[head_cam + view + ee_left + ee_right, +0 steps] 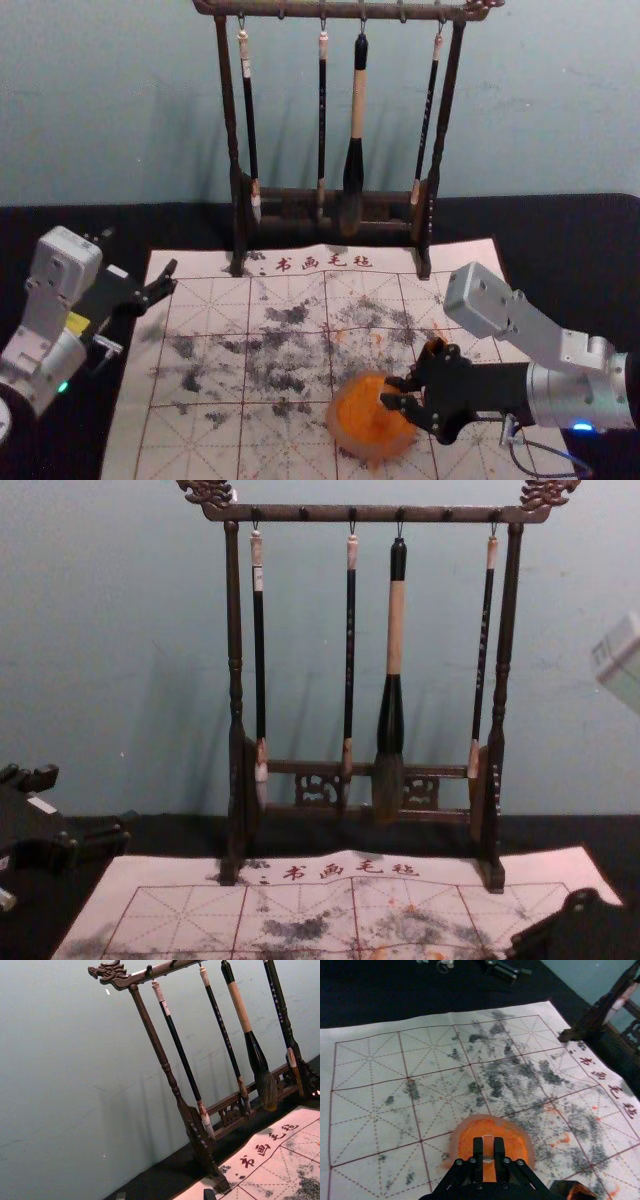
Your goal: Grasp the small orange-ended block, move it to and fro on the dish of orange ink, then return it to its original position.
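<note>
Where the white, grid-printed felt mat (210, 440) spread, the black left gripper (172, 278) idled, fingers apart; the black right gripper (386, 392) pinched the small orange-ended block (488, 1149) over the round orange-ink dish (338, 430). Grasp done, inking likely under way, return outstanding; head view placed both arms, right wrist view the pinch.
</note>
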Controlling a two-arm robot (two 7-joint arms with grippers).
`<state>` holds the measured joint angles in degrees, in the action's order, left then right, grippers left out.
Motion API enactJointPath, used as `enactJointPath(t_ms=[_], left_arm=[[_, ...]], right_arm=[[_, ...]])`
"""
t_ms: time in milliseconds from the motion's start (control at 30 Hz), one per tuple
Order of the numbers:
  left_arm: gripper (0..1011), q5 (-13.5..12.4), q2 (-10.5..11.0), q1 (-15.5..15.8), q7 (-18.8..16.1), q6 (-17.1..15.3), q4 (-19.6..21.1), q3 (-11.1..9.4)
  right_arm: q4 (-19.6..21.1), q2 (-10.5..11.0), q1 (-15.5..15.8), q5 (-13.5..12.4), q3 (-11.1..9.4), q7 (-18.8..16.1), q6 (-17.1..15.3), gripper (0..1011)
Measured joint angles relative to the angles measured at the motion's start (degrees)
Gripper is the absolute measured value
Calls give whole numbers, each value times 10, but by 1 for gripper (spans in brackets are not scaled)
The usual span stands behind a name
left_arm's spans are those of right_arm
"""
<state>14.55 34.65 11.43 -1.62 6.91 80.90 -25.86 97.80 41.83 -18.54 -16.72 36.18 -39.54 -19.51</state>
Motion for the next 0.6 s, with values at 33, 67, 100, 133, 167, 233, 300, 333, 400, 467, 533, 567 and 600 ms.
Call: enactJointPath(t_ms=[33,67,100,133,167,233,300,333,400,467,533,567,600], left_arm=[[1001,0,0,0,0,0,0,0],[1001,0,0,0,0,0,0,0],[1001,0,0,0,0,0,0,0],[1001,0,0,0,0,0,0,0],[1001,0,0,0,0,0,0,0],[1002,0,0,0,0,0,0,0],[1001,0,0,0,0,0,0,0],[1001,0,0,0,0,0,0,0],[1002,0,0,0,0,0,0,0],[1001,0,0,0,0,0,0,0],[1001,0,0,0,0,0,0,0],[1001,0,0,0,0,0,0,0],[1002,0,0,0,0,0,0,0]], right_arm=[[1,0,0,0,1,-1,0,86],[1,1,0,0,3,-3,1,86],[2,1,-1,0,4,-3,1,86],[2,1,-1,0,5,-4,1,86],[2,1,-2,0,8,-6,2,86],[3,1,-4,1,10,-8,2,86],[3,0,-6,1,14,-10,3,86],[3,-1,-7,2,16,-11,3,86],[2,-2,-9,2,18,-12,3,86],[1,-3,-11,3,21,-12,3,86],[-1,-6,-15,5,24,-13,3,86],[-2,-6,-16,5,25,-14,3,86],[-4,-8,-18,5,26,-14,2,86]])
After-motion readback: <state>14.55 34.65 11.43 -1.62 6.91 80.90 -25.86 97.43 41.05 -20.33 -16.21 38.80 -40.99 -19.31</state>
